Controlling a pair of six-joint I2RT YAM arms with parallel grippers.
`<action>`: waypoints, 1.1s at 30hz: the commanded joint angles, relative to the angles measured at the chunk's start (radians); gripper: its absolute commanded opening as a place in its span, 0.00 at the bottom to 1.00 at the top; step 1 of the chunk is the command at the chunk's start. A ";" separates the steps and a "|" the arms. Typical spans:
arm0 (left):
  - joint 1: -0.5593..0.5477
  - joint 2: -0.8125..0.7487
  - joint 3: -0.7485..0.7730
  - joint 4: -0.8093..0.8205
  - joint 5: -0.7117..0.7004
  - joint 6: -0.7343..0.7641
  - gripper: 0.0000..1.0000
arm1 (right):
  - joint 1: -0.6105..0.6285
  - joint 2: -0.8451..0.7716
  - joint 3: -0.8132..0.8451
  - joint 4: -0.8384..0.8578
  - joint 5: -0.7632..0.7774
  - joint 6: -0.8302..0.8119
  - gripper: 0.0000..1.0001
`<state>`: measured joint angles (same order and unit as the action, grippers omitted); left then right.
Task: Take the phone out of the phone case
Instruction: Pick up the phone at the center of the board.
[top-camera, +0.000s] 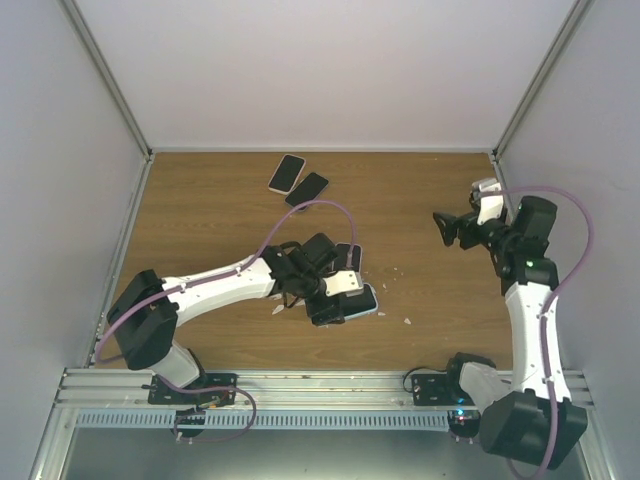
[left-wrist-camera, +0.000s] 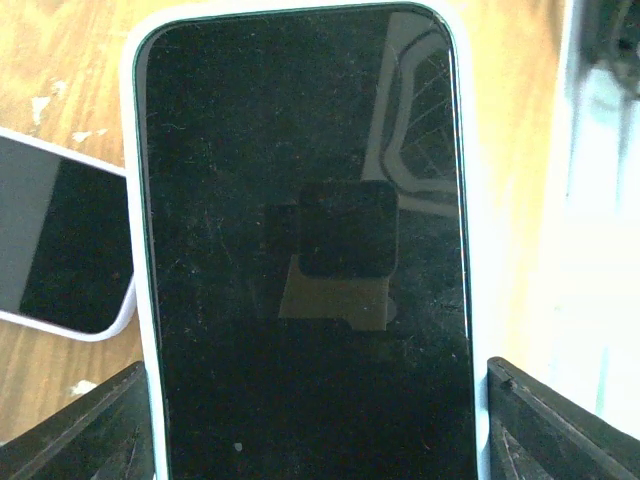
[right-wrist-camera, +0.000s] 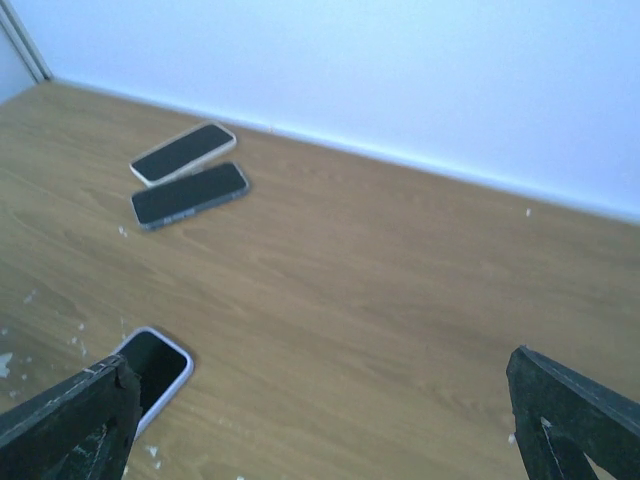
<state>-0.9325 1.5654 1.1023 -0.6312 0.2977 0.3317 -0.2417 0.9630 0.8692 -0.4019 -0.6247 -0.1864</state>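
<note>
A phone (left-wrist-camera: 300, 250) with a dark screen sits face up in a white phone case (left-wrist-camera: 477, 250) and fills the left wrist view. My left gripper (left-wrist-camera: 318, 372) straddles its near end, and both black fingers (left-wrist-camera: 100, 430) press on the case's long sides. From above, the left gripper (top-camera: 335, 295) is low over this phone (top-camera: 352, 304) at the table's middle. At the right my right gripper (top-camera: 447, 228) hangs open above the wood. The right wrist view shows mostly bare table between the right gripper's (right-wrist-camera: 320, 400) jaws, with a phone by the left jaw.
A second cased phone (top-camera: 349, 257) lies just behind the held one, also showing as a pale-rimmed phone (left-wrist-camera: 60, 240) in the left wrist view. Two more phones (top-camera: 287, 173) (top-camera: 307, 188) lie at the back. White crumbs (top-camera: 407, 321) dot the wood. Walls enclose three sides.
</note>
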 joint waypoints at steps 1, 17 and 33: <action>0.014 -0.039 0.042 0.005 0.132 0.021 0.46 | -0.005 0.023 0.085 -0.036 -0.064 -0.001 1.00; 0.221 -0.116 0.307 0.067 -0.193 -0.108 0.45 | 0.086 0.161 0.246 0.114 -0.260 0.443 1.00; 0.248 -0.088 0.451 0.152 -0.343 -0.140 0.43 | 0.312 0.324 0.263 0.370 -0.366 0.845 0.95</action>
<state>-0.6895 1.4773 1.4715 -0.5999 -0.0261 0.2268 0.0273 1.2778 1.1503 -0.1322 -0.9565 0.5465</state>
